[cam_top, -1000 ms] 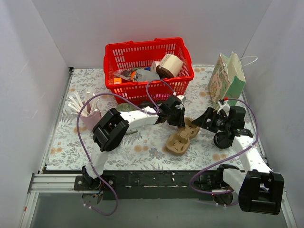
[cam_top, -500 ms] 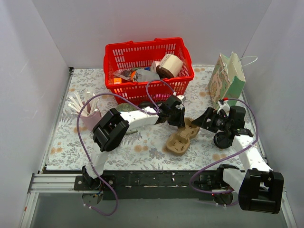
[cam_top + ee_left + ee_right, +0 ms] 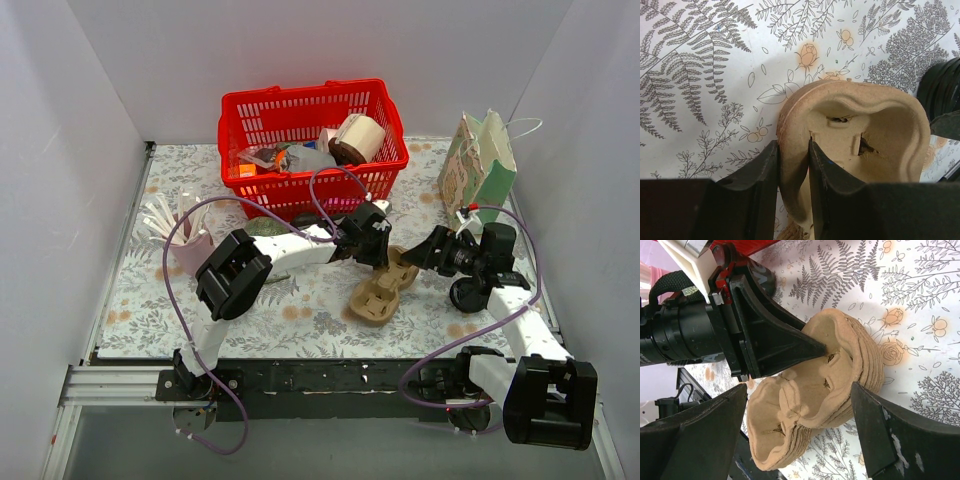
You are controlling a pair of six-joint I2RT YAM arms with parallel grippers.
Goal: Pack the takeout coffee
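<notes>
A stack of brown pulp cup carriers (image 3: pixel 380 292) lies mid-table. My left gripper (image 3: pixel 377 252) is shut on the rim of the top carrier (image 3: pixel 865 125), one finger (image 3: pixel 757 170) outside the wall and the other inside the cup well. The left gripper (image 3: pixel 792 146) holds that carrier still on the stack. My right gripper (image 3: pixel 428 256) stands open at the stack's right end. In the right wrist view the right gripper (image 3: pixel 799 387) has its fingers wide on either side of the carrier stack (image 3: pixel 810 405), touching nothing. A brown coffee cup with a pale lid (image 3: pixel 357 138) lies in the red basket.
The red basket (image 3: pixel 300 185) with several items stands at the back. A pale green paper bag (image 3: pixel 480 160) stands at back right. A pink cup of white utensils (image 3: pixel 183 245) is on the left. Black round lids (image 3: pixel 466 294) sit right of the carriers.
My right gripper has crept slightly left toward the carriers. The left gripper keeps its hold without moving.
</notes>
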